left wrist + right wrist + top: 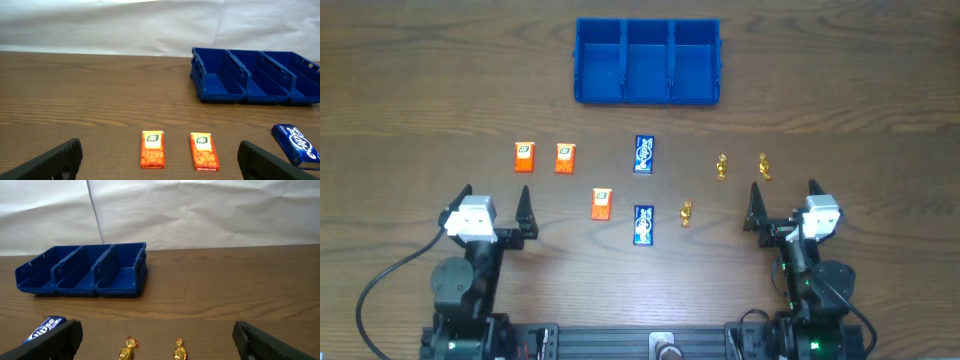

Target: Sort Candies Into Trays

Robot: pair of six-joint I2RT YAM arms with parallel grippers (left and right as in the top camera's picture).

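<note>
Both arms at near edge of desk (420, 80): left jaws near left, right jaws near right. Both sets wide open, nothing held.

Blue tray (648, 96) at far centre, three compartments side by side, no candy in any yet. All eight pieces loose on desk between tray and arms:
- left orange box (524, 157) and middle orange box (565, 158) side by side, just beyond left jaws. Near orange box (602, 203) closer in, toward centre.
- far blue pack (644, 155) and near blue pack (644, 225) in line at centre, apart.
- left gold candy (722, 166) and right gold candy (764, 166) just beyond right jaws. Near gold candy (686, 213) near the near blue pack, on its right.

Handling, as a guess:
- Orange boxes: probably light, hard, slick. Pinch across narrow width at mid-length to avoid squirting out.
- Blue packs: flat, stiff, low on desk. Same pinch across short side, jaws right down to the surface.
- Gold candies: tiny, crinkly wrapper, liable to skid. Close on body, not on twisted ends.

Views:
- From top: full layout, and which piece sits nearest which arm.
- From left wrist: low angle on the two far orange boxes, lying flat, labels up, lined up between own jaws. Tray wall height readable too.
- From right wrist: the two far gold candies standing proud of desk, far blue pack partly behind one jaw.
</note>
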